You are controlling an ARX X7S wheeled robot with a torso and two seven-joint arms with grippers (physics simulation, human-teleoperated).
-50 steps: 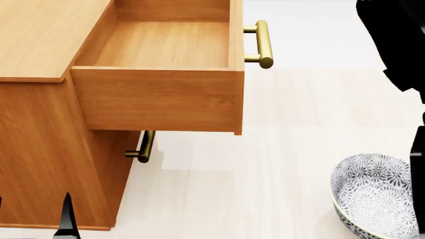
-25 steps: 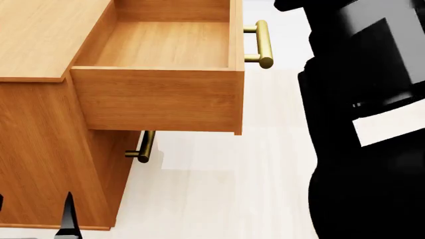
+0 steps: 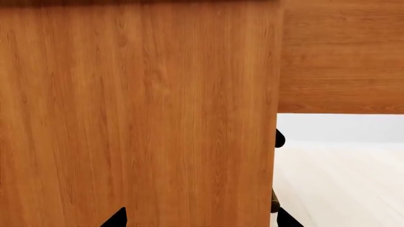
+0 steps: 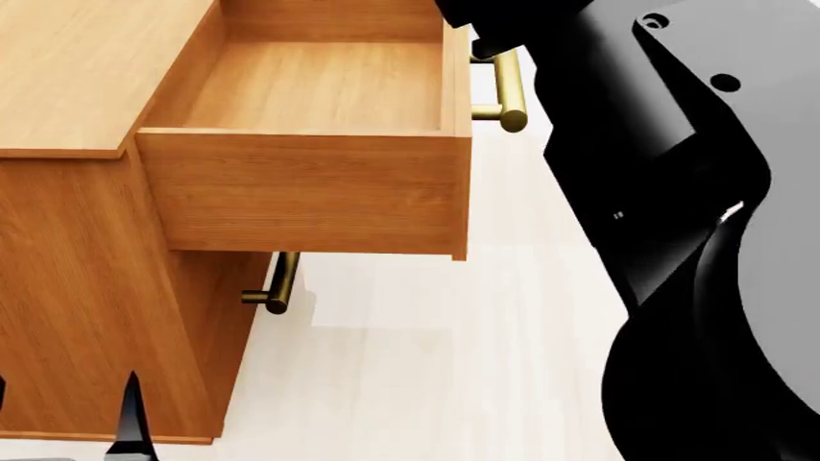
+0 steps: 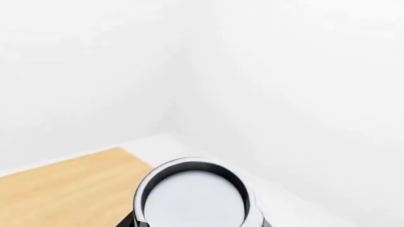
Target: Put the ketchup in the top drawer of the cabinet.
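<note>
Head view: the top drawer [image 4: 321, 86] stands pulled out of the cabinet [image 4: 77, 67], its floor bare, its brass handle [image 4: 509, 91] partly covered by your right arm [image 4: 692, 240]. That arm fills the right side of the picture, so you cannot see its gripper or any load here. The lower drawer's handle [image 4: 276, 285] shows under the open box. Your left gripper [image 4: 126, 423] appears only as dark tips at the bottom edge, near the cabinet's side.

Left wrist view: you face the cabinet's side panel [image 3: 139, 118] at close range, with the drawer's wall [image 3: 341, 56] jutting out beyond it. Only two fingertips [image 3: 117, 218] show, set well apart with nothing between them, so this gripper is wide.

Right wrist view: the ketchup [image 5: 192, 198] sits right at the camera, silver lid up, seemingly held in the right gripper, though the fingers themselves are out of sight, so I cannot tell the grip. A corner of the cabinet top [image 5: 69, 189] lies below.

Risks: the arm hides the drawer's front edge from you, so you may clip the handle or the front wall while lowering. If you release too high, the can may tip or roll.
</note>
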